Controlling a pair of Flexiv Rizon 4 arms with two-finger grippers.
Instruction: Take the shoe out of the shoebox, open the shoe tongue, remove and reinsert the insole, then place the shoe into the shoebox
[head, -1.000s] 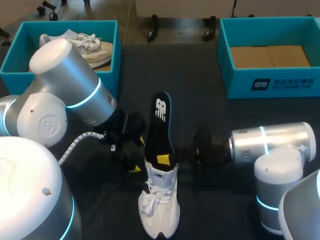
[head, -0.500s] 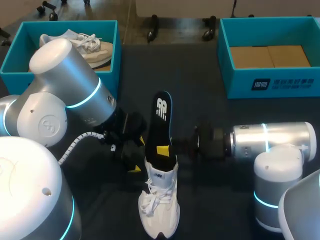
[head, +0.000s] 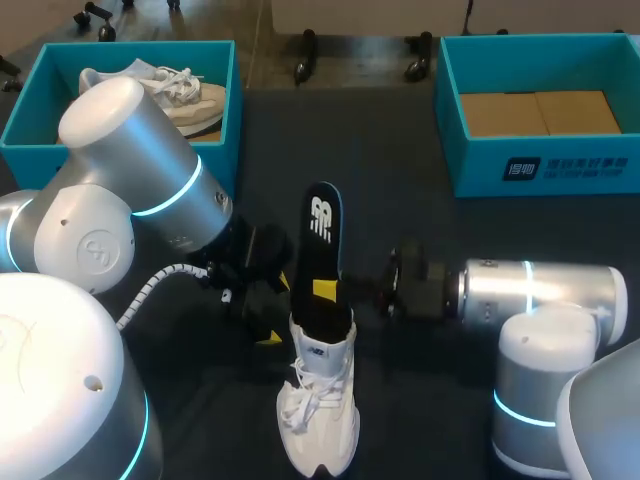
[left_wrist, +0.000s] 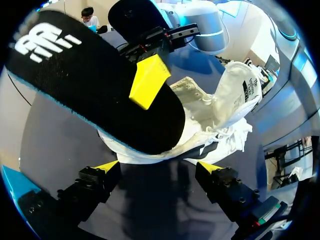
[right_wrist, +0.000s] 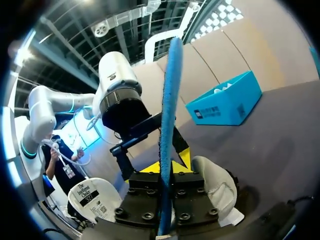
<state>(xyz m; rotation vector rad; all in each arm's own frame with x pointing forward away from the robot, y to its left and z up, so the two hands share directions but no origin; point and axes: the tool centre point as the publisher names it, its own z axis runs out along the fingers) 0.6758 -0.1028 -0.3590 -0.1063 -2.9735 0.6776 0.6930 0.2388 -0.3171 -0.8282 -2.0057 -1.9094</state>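
Our right gripper (right_wrist: 167, 167) pinched the insole (head: 322, 240), whose lower end sat inside the shoe (head: 320, 410) on the desk's (head: 420, 220) near middle. Our left gripper (left_wrist: 157, 167) gaped wide just left. We judged this the insole step; the next move called for pushing the insole further into the shoe.

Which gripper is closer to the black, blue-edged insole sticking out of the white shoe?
Right. The right gripper is clamped on the black insole. The left gripper is open beside the white shoe, not touching the insole.
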